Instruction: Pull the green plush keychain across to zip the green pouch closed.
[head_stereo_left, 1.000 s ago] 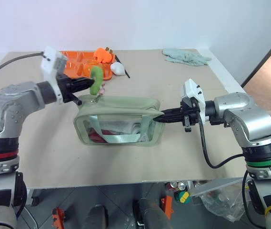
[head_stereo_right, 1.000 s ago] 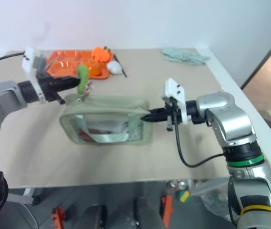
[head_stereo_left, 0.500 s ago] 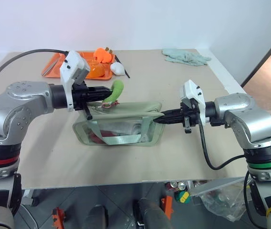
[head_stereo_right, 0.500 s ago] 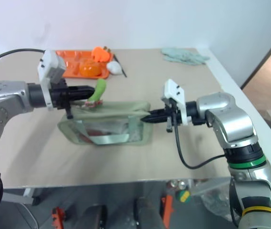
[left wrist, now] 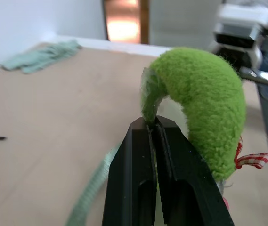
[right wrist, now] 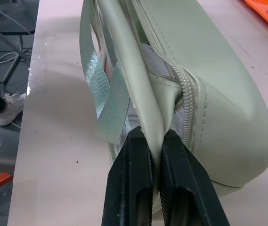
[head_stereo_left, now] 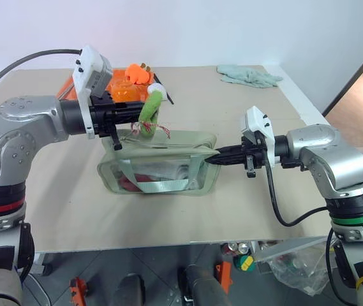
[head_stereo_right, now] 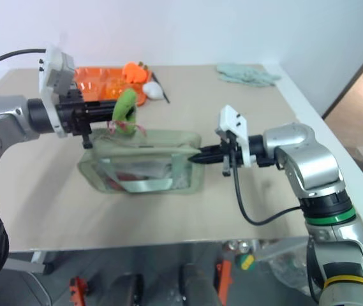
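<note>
Here the left claw pinches the fuzzy, bent lime green plush keychain; the right claw grips the pale green pouch.

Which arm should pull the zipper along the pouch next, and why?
The left. Its jaws already pinch the green plush keychain above the green pouch. The right gripper is clamped on the pouch's end, bracing it against the pull.

Tan table carries: green pouch near centre; orange tray at far left, a white object just right of it; pale teal rag at far right.
</note>
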Robot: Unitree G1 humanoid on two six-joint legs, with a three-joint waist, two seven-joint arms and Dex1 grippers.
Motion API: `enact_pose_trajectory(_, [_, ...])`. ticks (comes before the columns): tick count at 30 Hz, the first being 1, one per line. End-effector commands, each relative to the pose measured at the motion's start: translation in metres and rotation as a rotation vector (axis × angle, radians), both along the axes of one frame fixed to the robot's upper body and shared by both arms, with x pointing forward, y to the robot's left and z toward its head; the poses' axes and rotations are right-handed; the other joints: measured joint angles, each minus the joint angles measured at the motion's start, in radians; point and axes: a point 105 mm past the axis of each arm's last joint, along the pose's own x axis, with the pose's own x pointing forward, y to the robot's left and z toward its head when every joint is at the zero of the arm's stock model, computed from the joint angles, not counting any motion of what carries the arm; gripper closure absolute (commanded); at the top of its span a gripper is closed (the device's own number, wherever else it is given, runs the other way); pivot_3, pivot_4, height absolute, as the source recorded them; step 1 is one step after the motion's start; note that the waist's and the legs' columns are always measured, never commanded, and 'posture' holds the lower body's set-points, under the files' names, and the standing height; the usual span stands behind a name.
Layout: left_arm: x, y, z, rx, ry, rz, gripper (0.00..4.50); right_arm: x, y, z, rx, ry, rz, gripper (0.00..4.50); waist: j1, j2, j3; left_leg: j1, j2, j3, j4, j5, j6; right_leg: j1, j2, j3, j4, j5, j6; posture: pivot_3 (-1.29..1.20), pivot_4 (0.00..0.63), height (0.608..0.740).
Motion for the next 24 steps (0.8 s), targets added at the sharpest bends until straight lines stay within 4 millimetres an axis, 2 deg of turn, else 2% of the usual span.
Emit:
enact_pose_trajectory(1, [-0.004,0.001,-0.001,0.009,0.0,-0.02,3.25,-0.003,0.002,0.009,0.011,-0.036,0.013,4.5,0.0,0.0,0.0,-0.001,0.0,-0.001,0.0,0.0,0.0,0.0,0.0,0.0,0.0,0.0,0.0,0.0,0.15,0.74])
enact_pose_trajectory(4, [0.004,0.006,-0.001,0.004,-0.006,0.028,2.14,-0.003,0.001,0.009,0.011,-0.035,0.012,4.5,0.0,0.0,0.0,-0.001,0.0,0.0,0.0,0.0,0.0,0.0,0.001,0.0,0.0,0.0,0.0,0.0,0.15,0.74])
enact_pose_trajectory(7, [0.011,0.013,0.001,-0.002,-0.011,0.078,1.24,-0.003,0.002,0.009,0.009,-0.035,0.013,4.5,0.0,0.0,0.0,0.0,0.0,0.0,0.0,0.0,0.0,0.0,0.001,0.0,0.0,0.0,0.0,0.0,0.15,0.74])
enact_pose_trajectory(8, [0.014,0.017,0.004,-0.022,-0.006,0.096,0.72,-0.003,0.002,0.009,0.009,-0.035,0.013,4.5,0.0,0.0,0.0,0.0,0.0,0.0,0.0,0.0,0.0,0.0,0.001,0.0,0.0,0.0,0.0,0.0,0.15,0.74])
enact_pose_trajectory(9, [0.016,0.021,0.006,-0.035,-0.012,0.113,0.48,-0.003,0.002,0.009,0.009,-0.035,0.014,4.5,0.0,0.0,0.0,0.0,0.0,0.0,0.0,0.0,0.0,0.0,0.001,0.0,0.0,0.0,0.0,0.0,0.15,0.74])
enact_pose_trajectory(15, [0.038,0.063,0.03,-0.165,-0.051,0.329,0.48,-0.003,0.003,0.008,0.006,-0.035,0.023,4.5,0.0,0.0,0.0,0.0,0.0,0.0,0.0,0.0,0.0,0.0,0.001,0.0,0.0,0.0,0.0,0.0,0.15,0.74])
enact_pose_trajectory(18, [0.033,0.085,0.053,-0.281,-0.074,0.383,0.48,-0.002,0.004,0.009,0.008,-0.035,0.028,4.5,0.0,0.0,0.0,-0.001,0.0,0.0,0.0,0.0,0.0,0.0,0.001,0.0,0.0,0.0,0.0,0.0,0.15,0.74])
enact_pose_trajectory(20, [0.024,0.095,0.059,-0.332,-0.069,0.375,0.48,-0.002,0.005,0.008,0.008,-0.035,0.031,4.5,0.0,0.0,0.0,-0.001,0.0,0.0,0.0,0.0,0.0,0.0,0.001,0.0,0.0,0.0,0.0,0.0,0.15,0.74])
enact_pose_trajectory(22, [0.012,0.103,0.056,-0.342,-0.052,0.345,0.48,-0.002,0.006,0.008,0.008,-0.034,0.033,4.5,-0.003,0.0,0.0,-0.001,0.0,0.0,0.0,0.0,0.0,0.0,0.001,0.0,0.0,0.0,0.0,0.0,0.15,0.74])
enact_pose_trajectory(24, [-0.011,0.106,0.028,-0.246,0.017,0.274,0.48,-0.002,0.007,0.008,0.009,-0.034,0.036,4.5,-0.013,0.0,0.0,0.0,0.001,0.001,-0.001,0.0,0.0,-0.001,0.001,0.001,0.0,0.0,0.0,0.0,0.15,0.74])
